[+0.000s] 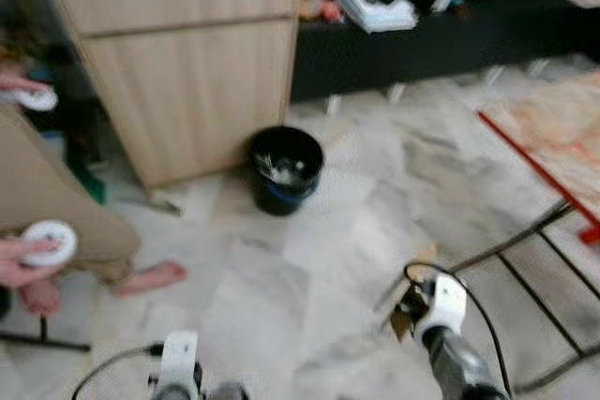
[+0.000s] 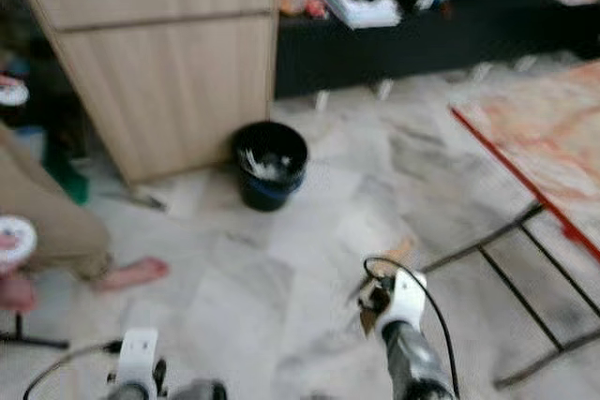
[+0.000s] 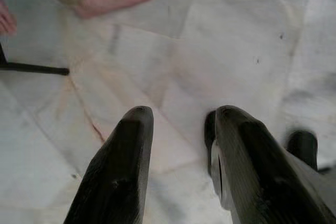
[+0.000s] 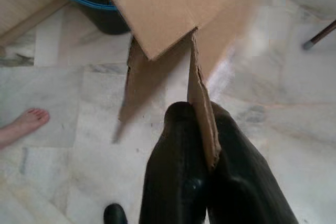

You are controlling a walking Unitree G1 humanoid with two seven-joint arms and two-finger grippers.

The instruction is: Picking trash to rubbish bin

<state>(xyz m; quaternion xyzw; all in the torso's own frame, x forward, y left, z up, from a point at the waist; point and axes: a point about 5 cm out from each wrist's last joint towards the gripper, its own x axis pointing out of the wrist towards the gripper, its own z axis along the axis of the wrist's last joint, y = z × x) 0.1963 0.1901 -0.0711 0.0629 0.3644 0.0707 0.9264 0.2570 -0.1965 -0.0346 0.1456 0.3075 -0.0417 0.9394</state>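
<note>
Person (image 1: 56, 222): seated at far left, barefoot. Left gripper (image 3: 178, 145): fingers apart, empty, well above floor. Bin (image 1: 285, 169): black, by cabinet (image 1: 187, 63), some trash inside. Right gripper (image 4: 197, 145): clamped on cardboard (image 4: 178, 9), well short of bin. Status: pickup done; carry and drop remain.

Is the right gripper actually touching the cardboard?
Touching. The right wrist view shows the right gripper with both black fingers pressed against a flap of the cardboard, pinching it edge-on, no gap.
</note>
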